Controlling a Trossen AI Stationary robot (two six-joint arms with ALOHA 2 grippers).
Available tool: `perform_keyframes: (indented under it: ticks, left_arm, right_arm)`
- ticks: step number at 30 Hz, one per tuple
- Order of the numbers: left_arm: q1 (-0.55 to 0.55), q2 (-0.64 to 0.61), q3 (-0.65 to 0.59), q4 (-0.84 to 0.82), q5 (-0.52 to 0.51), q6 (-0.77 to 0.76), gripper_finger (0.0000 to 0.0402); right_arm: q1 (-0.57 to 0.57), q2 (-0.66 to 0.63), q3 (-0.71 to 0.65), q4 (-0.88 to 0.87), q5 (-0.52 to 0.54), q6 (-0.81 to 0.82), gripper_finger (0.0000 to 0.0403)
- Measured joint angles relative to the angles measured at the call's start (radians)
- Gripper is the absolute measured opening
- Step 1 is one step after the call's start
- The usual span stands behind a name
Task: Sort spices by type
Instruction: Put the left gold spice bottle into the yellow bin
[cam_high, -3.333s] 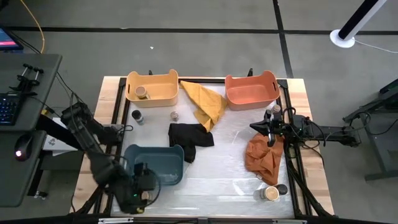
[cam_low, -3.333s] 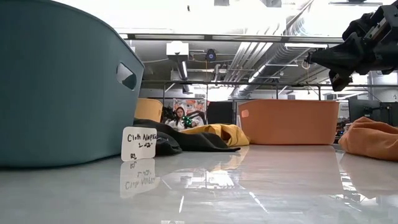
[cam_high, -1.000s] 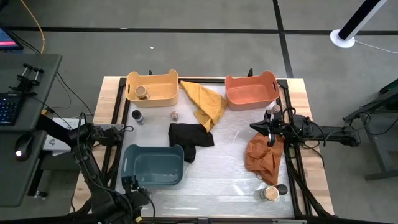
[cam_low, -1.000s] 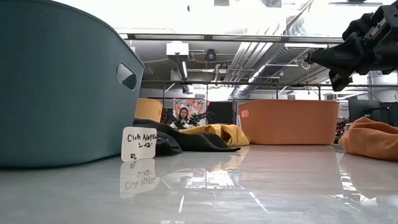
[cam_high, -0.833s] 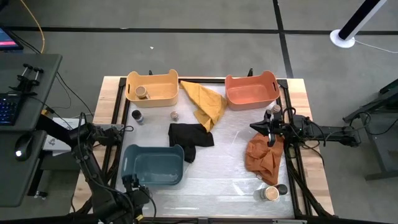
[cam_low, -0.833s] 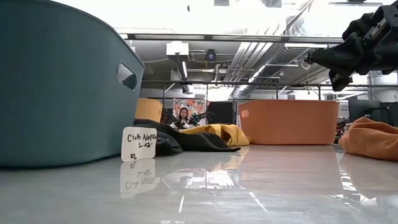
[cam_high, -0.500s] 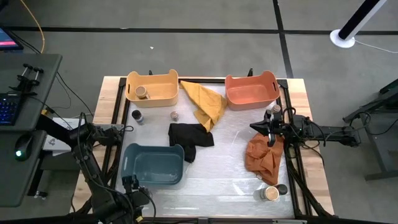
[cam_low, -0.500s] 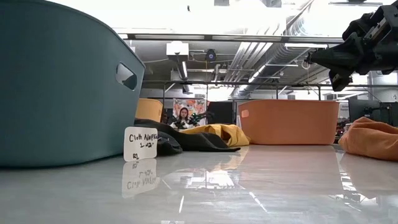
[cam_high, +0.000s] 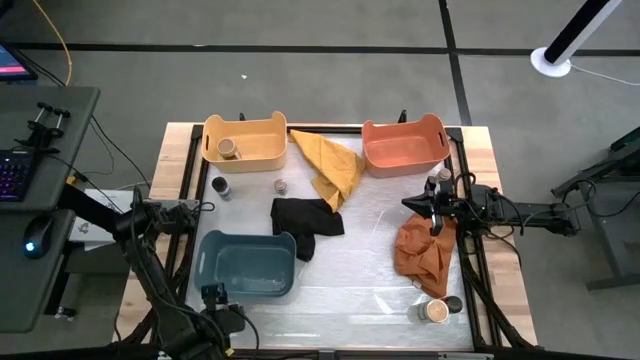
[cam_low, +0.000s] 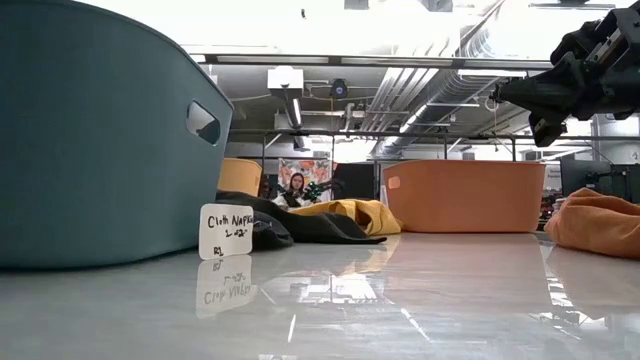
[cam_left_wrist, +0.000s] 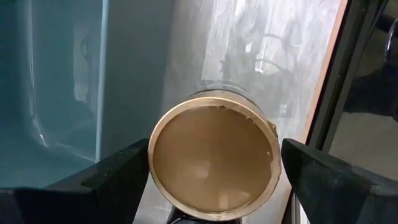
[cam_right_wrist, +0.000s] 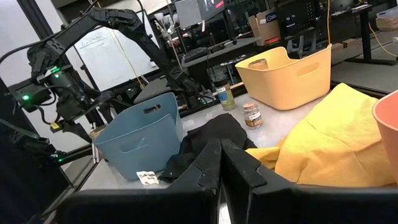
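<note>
My left gripper (cam_high: 218, 305) is at the table's near left corner, beside the blue bin (cam_high: 248, 268), shut on a tan-topped jar (cam_left_wrist: 213, 163); the high view hides that jar under the gripper. My right gripper (cam_high: 435, 215) hangs shut over the orange cloth (cam_high: 425, 250), touching nothing. Another tan-topped jar (cam_high: 229, 149) stands in the yellow bin (cam_high: 245, 140). A dark jar (cam_high: 221, 187) and a small brownish jar (cam_high: 281, 186) stand on the table in front of that bin. Two jars (cam_high: 440, 308) stand near the near right corner. My left gripper has the tan-topped jar between its two fingers (cam_left_wrist: 118, 171), one on each side of the lid's rim (cam_left_wrist: 155, 155). The lid faces the wrist and the glass body (cam_left_wrist: 227, 87) points away along the fingers. Whether its base rests on the table does not show.
An orange bin (cam_high: 404, 145) stands at the far right. A yellow cloth (cam_high: 330, 165) and a black cloth (cam_high: 305, 220) lie mid-table. More jars (cam_high: 440, 178) stand by the right arm. A small white card (cam_low: 226, 232) stands beside the blue bin.
Over the last three seconds my left arm has folded back toward the near left corner, its gripper shifting a little toward the table's left with the jar. In the last second both grippers have stayed almost still.
</note>
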Motion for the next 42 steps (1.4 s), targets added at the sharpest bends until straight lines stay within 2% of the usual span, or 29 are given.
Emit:
perform_keyframes:
  ticks: [7,15,24,26,30,33,35,37,40,42]
  left_arm:
    - [0.0,0.0,0.0,-0.002,-0.003,-0.006,0.0332]
    - [0.02,-0.002,0.001,0.003,-0.036,-0.031,0.0235]
    - [0.033,-0.041,0.028,0.032,-0.012,-0.025,0.0235]
    - [0.032,-0.072,0.066,0.037,-0.082,-0.011,0.0235]
    - [0.053,-0.141,0.099,0.006,-0.357,0.046,0.0235]
    - [0.117,-0.206,0.105,-0.109,-0.529,0.054,0.0235]
    - [0.191,-0.245,0.104,-0.239,-0.588,0.051,0.0235]
    - [0.293,-0.282,0.093,-0.275,-0.63,0.103,0.0235]
    - [0.436,-0.365,0.08,-0.138,-0.638,0.273,0.0235]
    - [0.49,-0.403,0.083,-0.05,-0.589,0.39,0.0235]
  right_arm:
    - [0.0,0.0,0.0,0.0,0.0,0.0,0.0003]
    - [0.0,0.0,0.0,0.0,0.0,0.0,0.0003]
    - [0.0,0.0,0.0,0.0,0.0,0.0,0.0003]
    - [0.0,0.0,0.0,0.0,0.0,0.0,0.0003]
    - [0.0,0.0,0.0,0.0,0.0,0.0,0.0003]
    - [0.0,0.0,0.0,0.0,0.0,0.0,0.0003]
    - [0.0,0.0,0.0,0.0,0.0,0.0,0.0003]
    - [0.0,0.0,0.0,0.0,0.0,0.0,0.0003]
    - [0.0,0.001,0.0,0.0,0.0,0.0,0.0003]
    - [0.0,0.0,0.0,0.0,0.0,0.0,0.0003]
